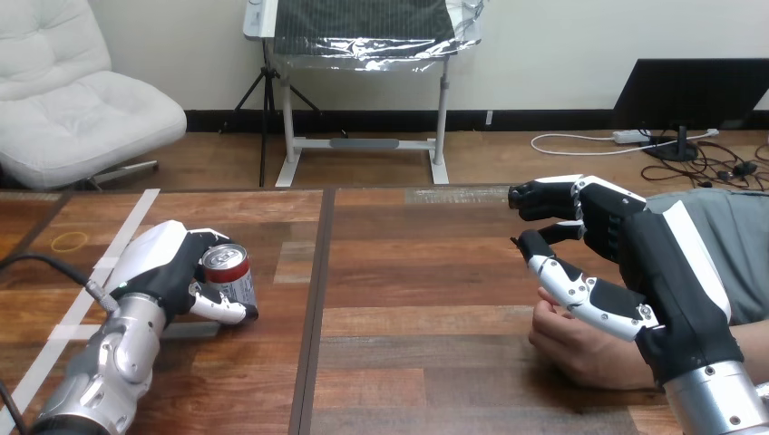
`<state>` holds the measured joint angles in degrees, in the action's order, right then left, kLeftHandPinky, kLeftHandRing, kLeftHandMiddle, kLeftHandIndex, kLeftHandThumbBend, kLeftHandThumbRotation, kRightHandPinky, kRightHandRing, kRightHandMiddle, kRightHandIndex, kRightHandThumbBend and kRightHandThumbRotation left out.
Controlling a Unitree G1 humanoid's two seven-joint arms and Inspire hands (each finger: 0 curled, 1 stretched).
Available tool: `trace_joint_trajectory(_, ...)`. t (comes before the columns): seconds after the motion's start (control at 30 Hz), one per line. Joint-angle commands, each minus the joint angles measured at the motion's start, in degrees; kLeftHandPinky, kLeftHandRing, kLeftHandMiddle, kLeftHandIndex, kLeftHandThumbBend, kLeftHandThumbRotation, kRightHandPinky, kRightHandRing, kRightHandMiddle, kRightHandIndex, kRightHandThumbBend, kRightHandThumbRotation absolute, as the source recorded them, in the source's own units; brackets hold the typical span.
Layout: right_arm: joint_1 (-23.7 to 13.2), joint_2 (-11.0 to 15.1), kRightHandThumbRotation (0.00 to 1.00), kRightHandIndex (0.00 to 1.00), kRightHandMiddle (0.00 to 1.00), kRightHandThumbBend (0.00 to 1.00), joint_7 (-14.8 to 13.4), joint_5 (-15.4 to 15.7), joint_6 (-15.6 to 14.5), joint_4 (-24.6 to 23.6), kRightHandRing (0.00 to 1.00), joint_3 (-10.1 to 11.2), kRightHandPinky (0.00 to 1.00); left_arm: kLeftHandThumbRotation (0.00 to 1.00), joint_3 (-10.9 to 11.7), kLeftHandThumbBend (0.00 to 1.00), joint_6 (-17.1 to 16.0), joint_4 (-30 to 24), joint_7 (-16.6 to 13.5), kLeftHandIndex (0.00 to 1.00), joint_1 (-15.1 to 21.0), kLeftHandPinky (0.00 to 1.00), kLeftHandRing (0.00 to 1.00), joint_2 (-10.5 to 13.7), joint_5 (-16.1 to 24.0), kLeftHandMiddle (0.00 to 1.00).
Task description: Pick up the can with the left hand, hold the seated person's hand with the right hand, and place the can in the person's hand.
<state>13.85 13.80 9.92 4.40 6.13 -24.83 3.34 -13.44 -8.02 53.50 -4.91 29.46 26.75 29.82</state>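
Note:
A silver can with a red top [228,273] stands upright on the wooden table [417,272] at the left. My left hand [161,264] wraps it: fingers curl behind the can and the thumb crosses its front near the base. At the right, the person's hand [580,350] rests on the table, loosely closed. My right hand [655,263] hangs just over it, palm turned left, fingers relaxed and half bent in the air. Its thumb [580,292] stretches above the person's knuckles; I cannot tell whether it touches them.
White tape strips [102,268] run diagonally across the table's left part, beside a small yellow ring mark [69,241]. A dark seam [317,299] splits the tabletop down the middle. The person's forearm lies along the right edge, under my right arm.

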Motion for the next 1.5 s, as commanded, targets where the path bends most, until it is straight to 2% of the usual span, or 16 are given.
trace_joint_trajectory(0.0, -2.9, 0.5, 0.00, 0.64, 0.71, 0.38, -0.2, -0.4, 0.1, -3.0, 0.73, 1.0, 0.64, 0.09, -0.1, 0.79, -2.2, 2.0, -1.7, 0.72, 3.7, 0.60, 0.67, -0.7, -0.5, 0.71)
trace_joint_trajectory(0.3, -3.0, 0.6, 0.00, 0.63, 0.71, 0.38, 0.0, -0.6, 0.3, -2.8, 0.73, 1.1, 0.65, 0.02, 0.1, 0.72, -2.7, 3.0, -3.4, 0.64, 4.0, 0.53, 0.58, -1.3, -0.8, 0.62)
trace_joint_trajectory(0.57, -2.9, 0.5, 0.00, 0.63, 0.71, 0.38, -0.1, -0.7, 0.3, -2.8, 0.73, 1.2, 0.65, 0.00, -0.4, 0.69, -5.2, 5.0, -7.8, 0.56, 4.4, 0.44, 0.47, -1.8, 0.1, 0.52)
trace_joint_trajectory(0.73, -2.8, 0.5, 0.00, 0.63, 0.71, 0.38, -0.2, -0.7, 0.2, -2.9, 0.73, 1.3, 0.66, 0.00, -0.6, 0.67, -5.1, 5.2, -8.6, 0.54, 4.6, 0.38, 0.43, -2.1, 0.3, 0.49)
trace_joint_trajectory(1.47, -2.4, 0.6, 0.00, 0.62, 0.70, 0.38, -0.1, -0.7, 0.4, -2.9, 0.72, 1.3, 0.65, 0.00, -0.7, 0.66, -5.7, 6.4, -9.7, 0.54, 4.6, 0.36, 0.44, -2.1, 0.5, 0.53)
